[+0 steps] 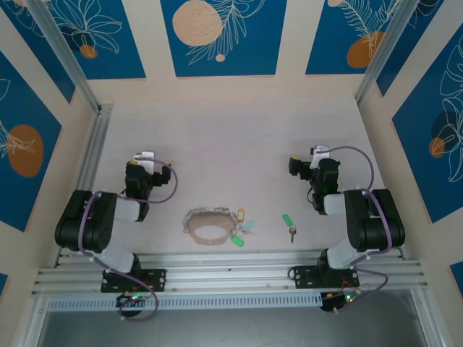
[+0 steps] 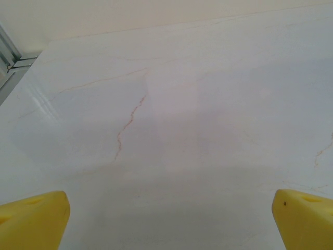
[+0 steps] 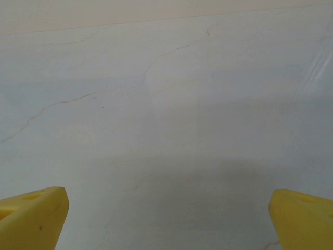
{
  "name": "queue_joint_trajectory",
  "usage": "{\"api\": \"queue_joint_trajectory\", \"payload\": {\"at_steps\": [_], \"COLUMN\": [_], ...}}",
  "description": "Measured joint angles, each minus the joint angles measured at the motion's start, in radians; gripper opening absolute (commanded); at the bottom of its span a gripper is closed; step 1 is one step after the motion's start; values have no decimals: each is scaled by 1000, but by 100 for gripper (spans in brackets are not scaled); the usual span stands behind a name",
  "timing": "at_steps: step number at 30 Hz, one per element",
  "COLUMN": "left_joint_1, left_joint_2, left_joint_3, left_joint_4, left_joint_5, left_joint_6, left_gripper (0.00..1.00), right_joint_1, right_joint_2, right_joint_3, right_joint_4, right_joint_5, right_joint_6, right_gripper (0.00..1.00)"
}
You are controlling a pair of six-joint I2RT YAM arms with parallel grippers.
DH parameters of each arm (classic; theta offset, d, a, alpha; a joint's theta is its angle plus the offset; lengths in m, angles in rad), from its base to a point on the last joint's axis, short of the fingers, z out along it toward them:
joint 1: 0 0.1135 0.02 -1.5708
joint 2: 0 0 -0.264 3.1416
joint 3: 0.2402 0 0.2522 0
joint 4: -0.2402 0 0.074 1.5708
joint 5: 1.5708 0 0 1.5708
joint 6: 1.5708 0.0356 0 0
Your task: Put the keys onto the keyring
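Keyring (image 1: 210, 226) lies near the front of the surface (image 1: 231, 137), tagged keys (image 1: 239, 230) touching its right side. A loose key (image 1: 290, 225) with a green tag lies apart to the right. Left pincer (image 1: 145, 160) and right pincer (image 1: 316, 157) sit well back.

Left wrist: yellow fingers (image 2: 34, 221) spread wide, nothing between.

Right wrist: same, fingers (image 3: 31, 216) wide, empty.

Judgement: threading not begun. Next, reach the loose key; flat, hard to pinch.

Bright, even light covers the smooth white marble-look table (image 1: 231, 137). In the wrist views a soft grey shadow lies low down, and faint shiny streaks show near the sides.
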Motion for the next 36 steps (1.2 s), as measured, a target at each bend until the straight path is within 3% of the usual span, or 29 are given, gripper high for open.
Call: {"api": "queue_joint_trajectory", "payload": {"at_steps": [5,9,12,15,20,26,30,36], "left_joint_1": [0,-5,-44,-90,-146,-192,-223,-360], "left_joint_2": [-14,-167,-303,-378,-423,-526,-628,-640], "left_joint_3": [-5,15,123,259,365,372,380,380], "left_joint_4": [-11,-203,-451,-678,-970,-1317,-1467,-1584], "left_joint_5": [-1,-29,-107,-114,39,230,293,346], "left_joint_6": [0,-11,-79,-201,-323,-378,-401,-409], "left_gripper": [100,100,100,100,100,100,100,97], "right_joint_1": [-4,14,70,110,208,470,496,510], "right_joint_2": [-9,-76,-210,-333,-467,-576,-603,-628], "right_joint_3": [-1,-3,45,158,312,277,230,169], "right_joint_4": [-16,-74,-268,-500,-845,-1102,-1117,-1130], "right_joint_5": [7,46,107,138,126,-10,-156,-318], "right_joint_6": [11,16,20,71,150,175,191,223], "right_gripper": [99,99,99,99,99,99,99,81]}}
